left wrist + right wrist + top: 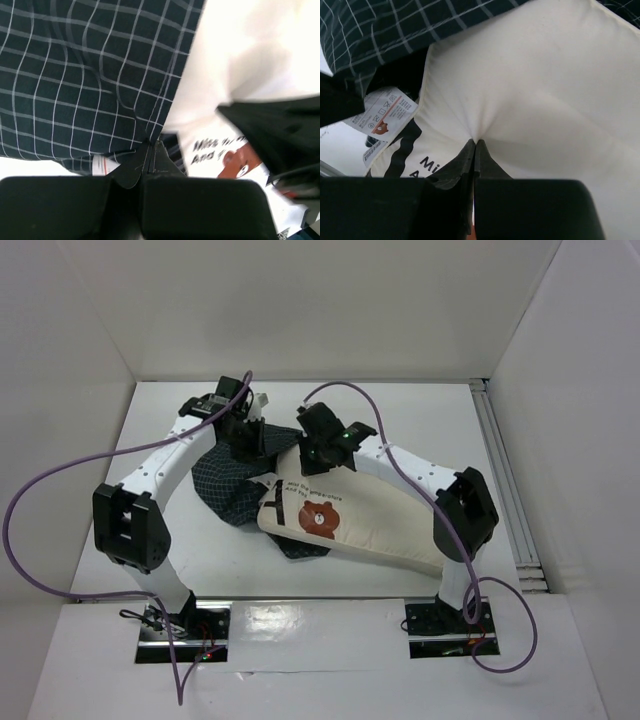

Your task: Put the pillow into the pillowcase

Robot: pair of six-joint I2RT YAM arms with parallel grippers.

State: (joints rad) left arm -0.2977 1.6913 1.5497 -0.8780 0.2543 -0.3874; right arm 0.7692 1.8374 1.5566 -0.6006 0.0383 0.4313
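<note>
Pillow (360, 530) lies on the table (420, 420), its long axis slanting from the far-left end, at the pillowcase (222, 483), toward the base of the right arm (462, 508) — leading end aimed at the cover. The left gripper (151, 146) is pinched tight on the pillowcase's edge, I'd guess to hold its mouth up. The right gripper (475, 143) is closed on a pucker of pillow fabric — likely to feed it in.
</note>
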